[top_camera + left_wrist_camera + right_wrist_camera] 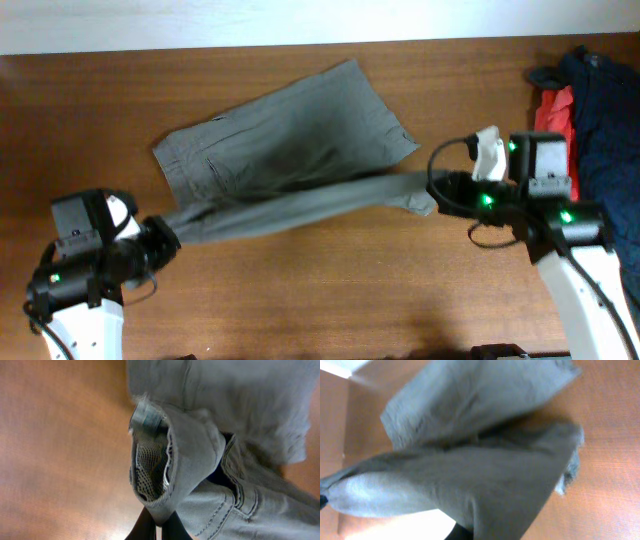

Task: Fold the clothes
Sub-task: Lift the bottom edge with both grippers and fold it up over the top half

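The grey-olive shorts [290,140] lie across the middle of the wooden table [330,280], one leg flat at the back. The near edge is pulled up into a long taut fold [300,205] stretched between my two grippers. My left gripper [165,235] is shut on the waistband end; the left wrist view shows the fingers [159,527] pinching the waistband [165,465] with its pale mesh lining. My right gripper [440,192] is shut on the leg hem end; in the right wrist view the cloth [485,485] covers the fingers [462,532].
A red garment [556,112] and navy-blue garments [608,130] are piled at the table's right edge, close behind my right arm. A pale wall runs along the table's back edge.
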